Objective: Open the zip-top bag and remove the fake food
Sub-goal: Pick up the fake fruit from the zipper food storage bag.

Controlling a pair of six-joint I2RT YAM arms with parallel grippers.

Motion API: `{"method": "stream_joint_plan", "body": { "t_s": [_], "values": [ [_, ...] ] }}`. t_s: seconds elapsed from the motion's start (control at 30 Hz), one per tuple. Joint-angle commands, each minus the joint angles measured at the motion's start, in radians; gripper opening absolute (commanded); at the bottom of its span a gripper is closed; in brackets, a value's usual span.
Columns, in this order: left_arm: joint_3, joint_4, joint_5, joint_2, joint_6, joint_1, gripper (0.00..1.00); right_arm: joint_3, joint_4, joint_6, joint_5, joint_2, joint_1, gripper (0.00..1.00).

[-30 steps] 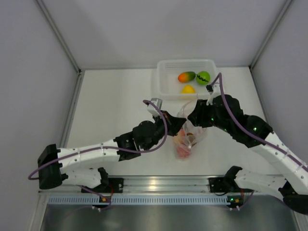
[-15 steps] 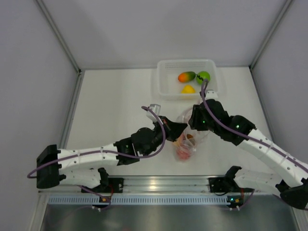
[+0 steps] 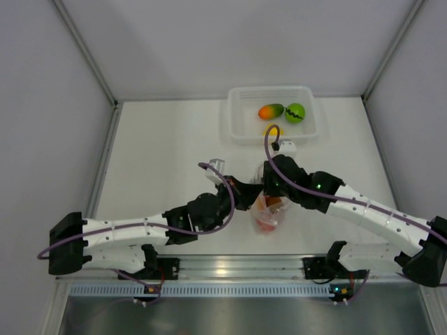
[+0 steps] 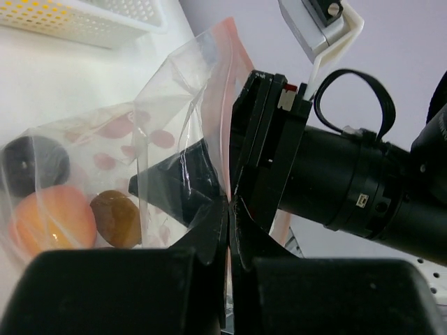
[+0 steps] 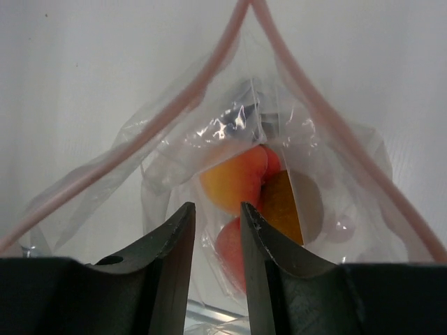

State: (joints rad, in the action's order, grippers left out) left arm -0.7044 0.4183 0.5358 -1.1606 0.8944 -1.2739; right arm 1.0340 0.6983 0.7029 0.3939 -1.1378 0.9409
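Note:
The clear zip-top bag point(image 3: 271, 222) hangs between both arms, its mouth spread wide. My left gripper point(image 3: 248, 190) point(image 4: 229, 209) is shut on the bag's pink zip edge. My right gripper point(image 3: 268, 192) point(image 5: 216, 208) reaches into the mouth, jaws a finger-width apart, with nothing gripped. Inside lie fake food pieces: a peach-orange fruit point(image 5: 236, 178), a brown one point(image 5: 288, 206), a pink-red one point(image 5: 229, 252) and a dark purple one point(image 4: 33, 160). The pink zip strip point(image 5: 307, 105) frames the mouth on both sides.
A white tray point(image 3: 234, 131) stands at the back, holding an orange-green mango point(image 3: 271, 111), a green fruit with black marks point(image 3: 295, 112) and a yellow fruit point(image 3: 271, 129) partly behind the right arm's cable. White walls enclose the table on three sides.
My right arm has swung left and toward the near edge, bringing its gripper down from just above the bag's mouth into it. The left gripper has kept its hold and shifted slightly nearer.

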Motion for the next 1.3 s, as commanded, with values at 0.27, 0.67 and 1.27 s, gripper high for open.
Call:
{"method": "stream_joint_plan", "body": {
  "t_s": [0.27, 0.67, 1.27],
  "values": [
    [0.025, 0.06, 0.151, 0.056, 0.103, 0.001, 0.0, -0.111, -0.091, 0.136, 0.175, 0.049, 0.15, 0.29],
    [0.023, 0.099, 0.058, 0.056, 0.121, -0.007, 0.0, -0.095, -0.057, 0.066, 0.031, -0.062, 0.069, 0.3],
    [0.083, 0.103, 0.073, 0.036, 0.083, -0.019, 0.0, -0.183, -0.105, -0.066, 0.031, -0.076, -0.056, 0.32]
  ]
}}
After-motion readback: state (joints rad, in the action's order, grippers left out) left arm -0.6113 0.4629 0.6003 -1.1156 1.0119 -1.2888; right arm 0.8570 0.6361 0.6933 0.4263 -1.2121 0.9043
